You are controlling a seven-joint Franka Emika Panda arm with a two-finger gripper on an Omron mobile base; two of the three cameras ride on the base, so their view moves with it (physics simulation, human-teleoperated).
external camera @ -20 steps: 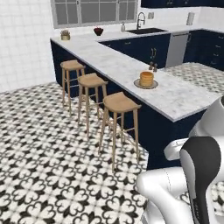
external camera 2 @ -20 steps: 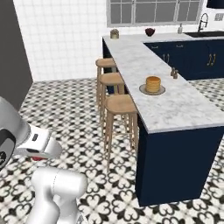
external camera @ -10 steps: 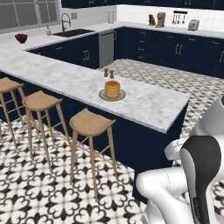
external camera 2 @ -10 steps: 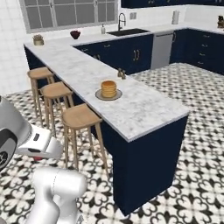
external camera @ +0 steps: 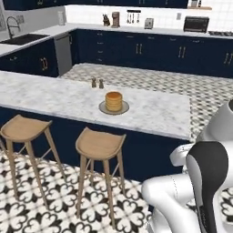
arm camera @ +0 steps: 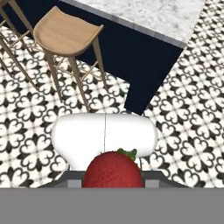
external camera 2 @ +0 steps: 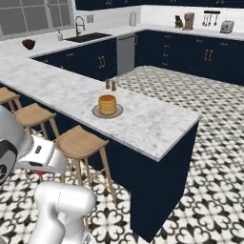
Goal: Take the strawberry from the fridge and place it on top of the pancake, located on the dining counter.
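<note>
Fingers are hidden behind the strawberry point(arm camera: 113, 169), so I cannot tell whether they are clamped on it or merely beside it; the red fruit sits at the bottom middle of the hand view, its small green leaf showing at the upper right. Beyond it lies the black-and-white patterned floor point(arm camera: 192, 127), with the navy end of the dining counter point(arm camera: 148, 17) and its marble top above. A wooden stool point(arm camera: 65, 33) stands against the navy base of the counter. On the counter, the pancake point(external camera: 113, 101) stack rests on a round grey plate point(external camera: 103, 108), roughly midway across the marble and some way in from the free end; in the right base view the pancake point(external camera 2: 107, 104) sits closer to the stool-side edge than to the far edge. Two small shakers point(external camera: 97, 83) stand just behind the plate, toward the far edge. Along the near edge, two stools point(external camera: 100, 144) show in the left base view. Farther back, the counter over the navy base cabinets point(external camera: 150, 52) carries a toaster point(external camera: 149, 23) and a microwave point(external camera: 196, 23), and a sink with faucet point(external camera 2: 80, 26) sits on the side run of counter.
</note>
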